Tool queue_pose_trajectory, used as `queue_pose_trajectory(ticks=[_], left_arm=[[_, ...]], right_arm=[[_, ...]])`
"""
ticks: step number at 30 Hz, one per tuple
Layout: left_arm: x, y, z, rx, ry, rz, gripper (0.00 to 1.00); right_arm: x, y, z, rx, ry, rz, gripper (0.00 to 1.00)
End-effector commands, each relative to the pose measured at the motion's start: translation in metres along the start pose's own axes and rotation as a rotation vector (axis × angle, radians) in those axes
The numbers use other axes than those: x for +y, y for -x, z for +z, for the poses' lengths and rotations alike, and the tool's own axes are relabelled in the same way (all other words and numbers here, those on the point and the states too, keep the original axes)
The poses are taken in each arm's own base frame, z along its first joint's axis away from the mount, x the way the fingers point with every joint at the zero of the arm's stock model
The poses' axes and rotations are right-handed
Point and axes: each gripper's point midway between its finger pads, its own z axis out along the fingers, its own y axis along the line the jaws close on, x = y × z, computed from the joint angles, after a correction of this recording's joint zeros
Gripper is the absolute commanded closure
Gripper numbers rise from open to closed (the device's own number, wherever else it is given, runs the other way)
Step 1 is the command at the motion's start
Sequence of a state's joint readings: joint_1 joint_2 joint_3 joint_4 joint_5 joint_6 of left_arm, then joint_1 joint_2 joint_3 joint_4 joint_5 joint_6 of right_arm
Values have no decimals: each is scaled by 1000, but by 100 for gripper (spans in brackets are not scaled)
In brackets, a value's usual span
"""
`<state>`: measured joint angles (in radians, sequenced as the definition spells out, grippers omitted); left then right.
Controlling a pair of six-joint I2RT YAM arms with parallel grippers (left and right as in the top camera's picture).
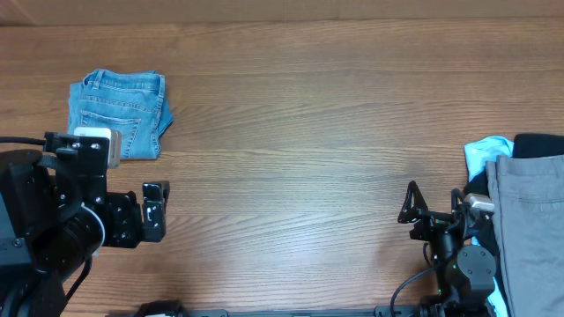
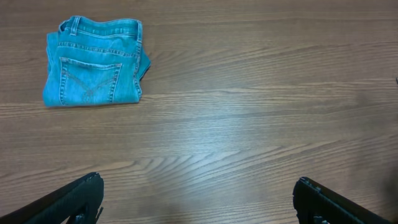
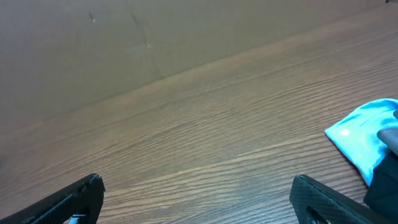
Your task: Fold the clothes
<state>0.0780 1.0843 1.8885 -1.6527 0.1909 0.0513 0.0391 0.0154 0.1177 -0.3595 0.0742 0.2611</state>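
Left gripper (image 2: 199, 208): fingers spread wide, nothing held, high over the table (image 2: 249, 124). Right gripper (image 3: 199, 205): likewise spread, empty. Jeans (image 2: 93, 62): folded bundle, back pocket up, far left of table. Grey trousers (image 1: 529, 229), pale-blue cloth (image 3: 364, 134): right edge.

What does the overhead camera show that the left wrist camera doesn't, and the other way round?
Only the overhead view shows the grey trousers, the pale-blue cloth and the right end effector, all on the right side. Only the left wrist view shows the back-pocket stitching clearly. Both show the folded jeans, the wooden table and the open left end effector.
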Motion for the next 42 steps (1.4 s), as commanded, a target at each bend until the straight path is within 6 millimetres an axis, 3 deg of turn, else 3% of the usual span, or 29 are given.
queue_pose_trajectory(ticks=[1, 5, 8, 11, 12, 15, 21, 26, 37, 42], left_arm=[[6, 3, -8, -52, 47, 5, 0], [-6, 27, -11, -233, -16, 40, 0], [-25, 50, 2, -475, -136, 130, 0], [-35, 47, 16, -593, -202, 187, 0], [-37, 43, 22, -623, -218, 203, 0], [-38, 1, 58, -658, -238, 240, 0], [-34, -63, 101, -632, -234, 262, 0], [-31, -97, 138, -641, -245, 261, 0], [-21, -131, 204, -616, -255, 239, 0], [-22, -127, 201, -643, -253, 248, 0]], right_arm=[[0, -1, 0, -7, 6, 1, 0], [0, -1, 0, -7, 6, 1, 0], [0, -1, 0, -7, 6, 1, 0], [0, -1, 0, -7, 6, 1, 0], [0, -1, 0, -7, 6, 1, 0], [0, -1, 0, -7, 6, 1, 0], [0, -1, 0, -7, 6, 1, 0], [0, -1, 0, -7, 6, 1, 0], [0, -1, 0, -7, 6, 1, 0], [0, -1, 0, -7, 6, 1, 0]])
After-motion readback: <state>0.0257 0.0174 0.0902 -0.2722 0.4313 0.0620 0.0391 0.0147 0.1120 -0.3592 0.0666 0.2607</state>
